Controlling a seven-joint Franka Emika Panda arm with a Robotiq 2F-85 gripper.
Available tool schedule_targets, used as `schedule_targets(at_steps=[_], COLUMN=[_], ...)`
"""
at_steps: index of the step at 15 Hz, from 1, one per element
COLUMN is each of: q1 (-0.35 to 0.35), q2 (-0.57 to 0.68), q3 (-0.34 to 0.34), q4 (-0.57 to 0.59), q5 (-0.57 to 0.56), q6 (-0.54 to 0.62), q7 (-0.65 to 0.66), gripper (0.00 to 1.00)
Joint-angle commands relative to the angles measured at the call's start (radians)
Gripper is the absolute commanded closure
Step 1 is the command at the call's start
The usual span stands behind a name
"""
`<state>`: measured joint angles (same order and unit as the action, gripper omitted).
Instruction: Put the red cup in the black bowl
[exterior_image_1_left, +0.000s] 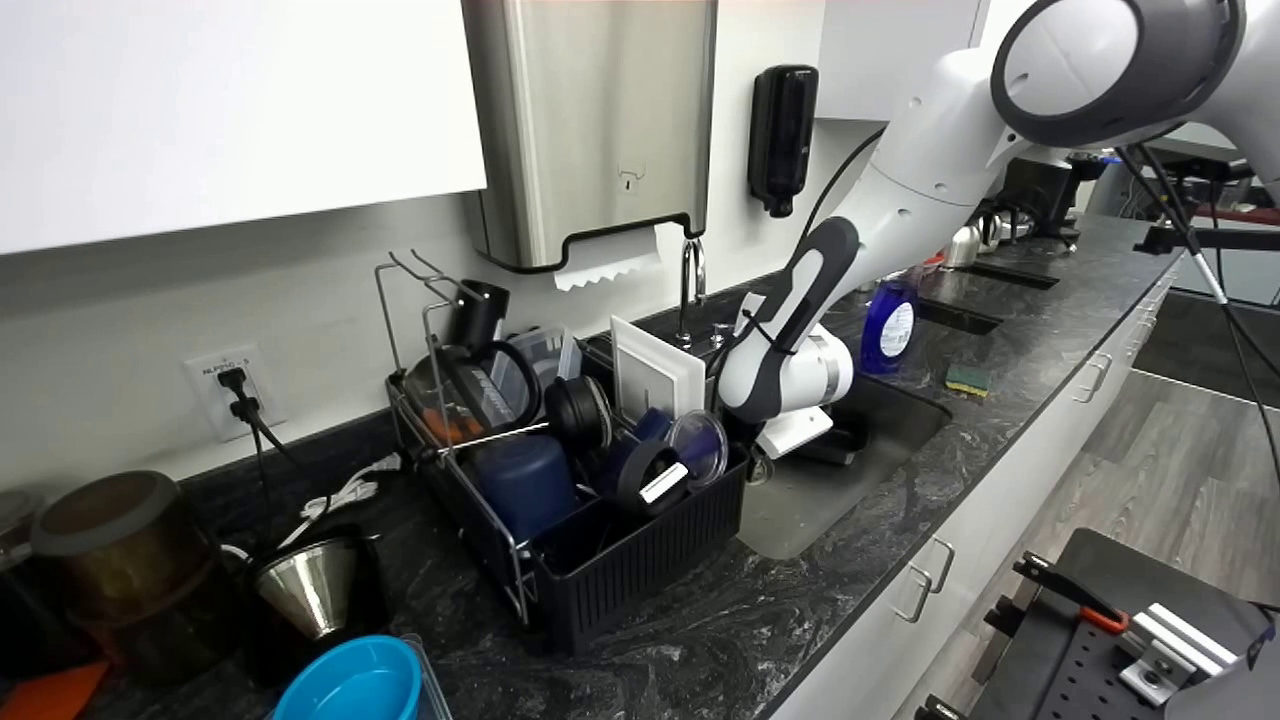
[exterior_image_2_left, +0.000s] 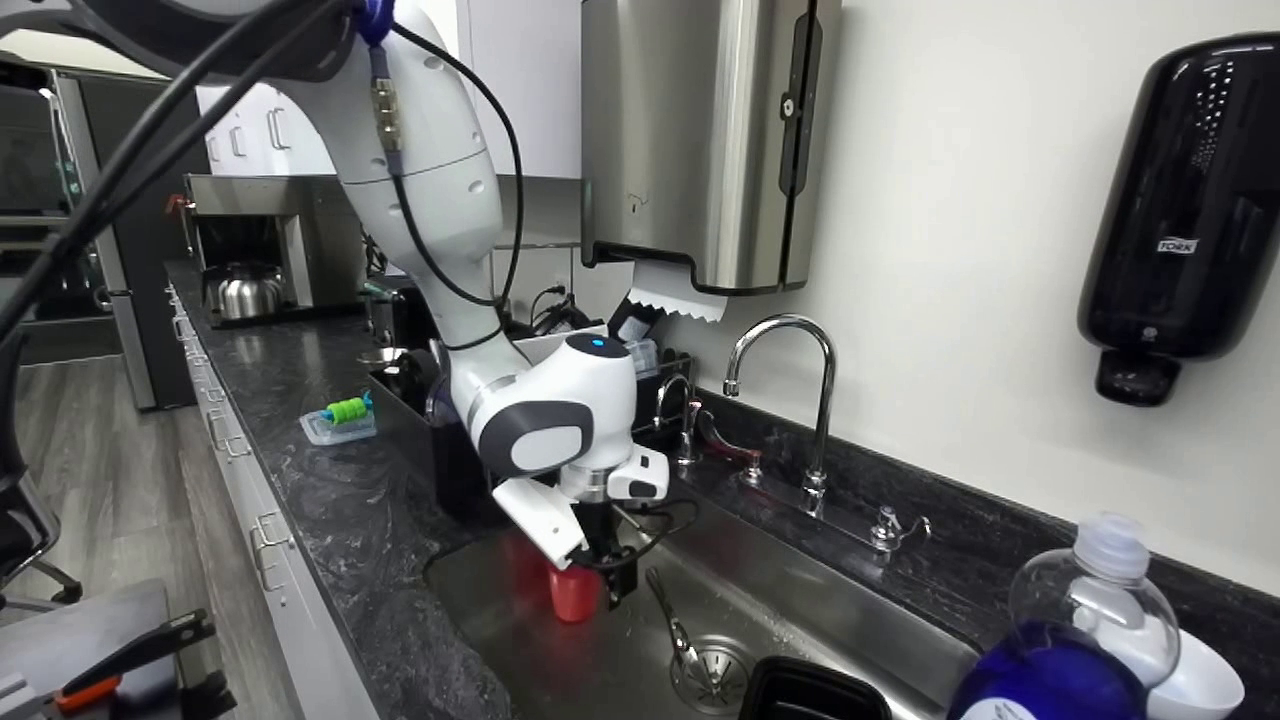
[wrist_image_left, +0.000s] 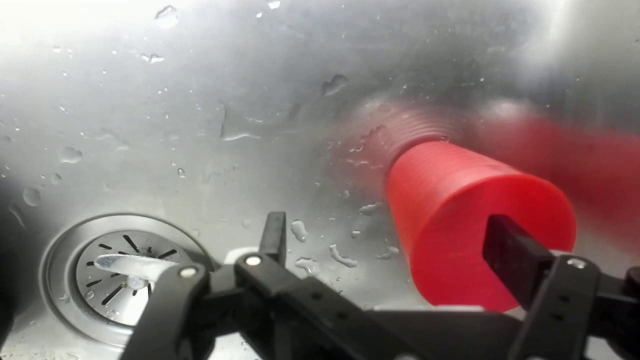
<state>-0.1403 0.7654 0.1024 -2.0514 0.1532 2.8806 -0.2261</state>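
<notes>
The red cup (exterior_image_2_left: 575, 597) stands in the metal sink. In the wrist view the red cup (wrist_image_left: 445, 200) is at right with its mouth facing the camera. My gripper (wrist_image_left: 387, 235) is open, with its fingers wide apart. Its right finger overlaps the cup's mouth in the picture; I cannot tell if it is inside or above. Its left finger is apart from the cup. In an exterior view the gripper (exterior_image_2_left: 605, 575) is right beside the cup. The black bowl (exterior_image_2_left: 800, 668) lies in the sink, partly cut off; it also shows dark in an exterior view (exterior_image_1_left: 838, 450).
A metal utensil (exterior_image_2_left: 677, 630) lies across the drain (wrist_image_left: 117, 317). A tall faucet (exterior_image_2_left: 825, 400) rises behind the sink. A blue soap bottle (exterior_image_1_left: 888, 325) and a white bowl (exterior_image_2_left: 1205, 680) stand by the sink. A full black dish rack (exterior_image_1_left: 640, 570) stands beside it.
</notes>
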Motion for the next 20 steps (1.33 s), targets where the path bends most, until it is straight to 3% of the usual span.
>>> schedule_targets(at_steps=[1,7,8,10,18,20], q1=[-0.024,-0.022,-0.025,-0.026,-0.025,-0.026], q2=[0.037,0.071,0.076,0.086,0.104,0.104], q3=[0.025,0.026,0.029,0.029,0.027,0.028], q4=[0.033,0.067,0.070,0.072,0.077,0.078], q5=[-0.023,-0.026,-0.026,-0.028,-0.041,-0.040], q6=[0.032,0.038,0.043,0.058,0.075,0.073], q7=[0.009,0.011,0.009,0.008,0.013,0.014], gripper=[0.00,0.00,0.25,0.32,0.90,1.00])
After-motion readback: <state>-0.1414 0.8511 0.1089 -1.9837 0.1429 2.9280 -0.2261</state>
